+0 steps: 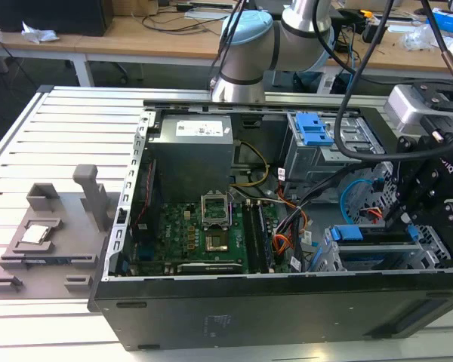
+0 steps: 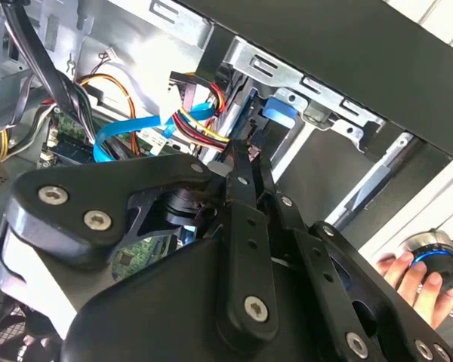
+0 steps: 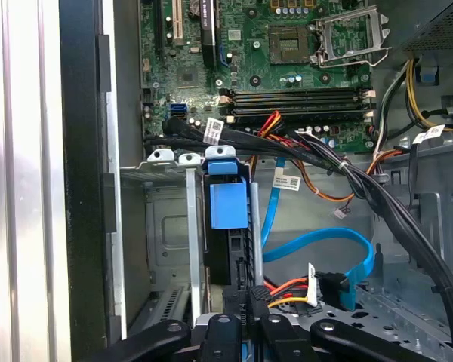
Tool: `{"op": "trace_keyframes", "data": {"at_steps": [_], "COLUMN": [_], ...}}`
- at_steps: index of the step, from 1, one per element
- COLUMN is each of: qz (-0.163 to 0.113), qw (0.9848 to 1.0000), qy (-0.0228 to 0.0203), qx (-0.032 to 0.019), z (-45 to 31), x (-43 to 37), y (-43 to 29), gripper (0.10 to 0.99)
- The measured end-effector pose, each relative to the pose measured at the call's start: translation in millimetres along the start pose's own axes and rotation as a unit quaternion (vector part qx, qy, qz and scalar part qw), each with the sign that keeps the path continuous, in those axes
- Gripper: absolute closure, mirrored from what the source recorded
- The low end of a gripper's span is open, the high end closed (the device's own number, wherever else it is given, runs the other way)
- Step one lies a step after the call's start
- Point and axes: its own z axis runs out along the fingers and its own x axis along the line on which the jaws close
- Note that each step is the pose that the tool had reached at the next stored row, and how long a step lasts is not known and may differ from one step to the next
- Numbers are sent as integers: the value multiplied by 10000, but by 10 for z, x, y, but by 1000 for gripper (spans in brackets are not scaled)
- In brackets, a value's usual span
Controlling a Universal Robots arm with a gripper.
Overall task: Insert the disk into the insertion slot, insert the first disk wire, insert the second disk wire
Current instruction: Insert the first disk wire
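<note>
1. Surface: a slatted metal table (image 1: 60, 128) carries an open black computer case (image 1: 249, 309). A grey parts fixture (image 1: 45, 241) lies beside the case on the exterior view's left.
2. Room: wooden benches (image 1: 136, 34) strewn with cables stand behind the table.
3. Case contents: a green motherboard (image 1: 196, 234) lies on the case floor. A taller grey cage with a blue latch (image 1: 313, 143) stands at the far side.
4. The insertion slot (image 3: 166, 241) sits against the case's near wall in the exterior view. The disk (image 3: 228, 207) stands on edge inside it, with its blue carrier tab facing up.
5. The second disk wire (image 3: 325, 240) loops beside the slot. Its dark plug (image 3: 338, 286) lies loose on the perforated floor, just beside a red-and-yellow wire connector (image 3: 291, 290).
6. A black cable bundle (image 3: 362, 188) crosses above the slot and the loop.
7. The gripper (image 3: 249, 290) is at the disk's right end in the exterior view, with its fingers drawn close together. They possibly pinch the disk's edge, but that contact is hidden.
8. In the second wrist view, a person's hand (image 2: 411, 275) rests on a blue-ringed knob (image 2: 432, 253) outside the case.
</note>
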Motion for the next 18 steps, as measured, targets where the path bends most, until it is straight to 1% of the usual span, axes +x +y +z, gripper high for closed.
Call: {"op": "trace_keyframes", "data": {"at_steps": [2,4,7,10,13,18], "qz": [-2,-1,-2,-2,-1,-2], "qw": [10000,10000,10000,10000,10000,10000], "qy": [-17,-25,-25,-27,-29,-27], "qx": [-1,-1,-1,-2,-2,-3], "z": [4,6,7,21,50,88], "x": [-7,-13,-12,-13,-12,-13], "y": [0,9,29,29,24,-7], "gripper": [922,922,922,922,922,922]}}
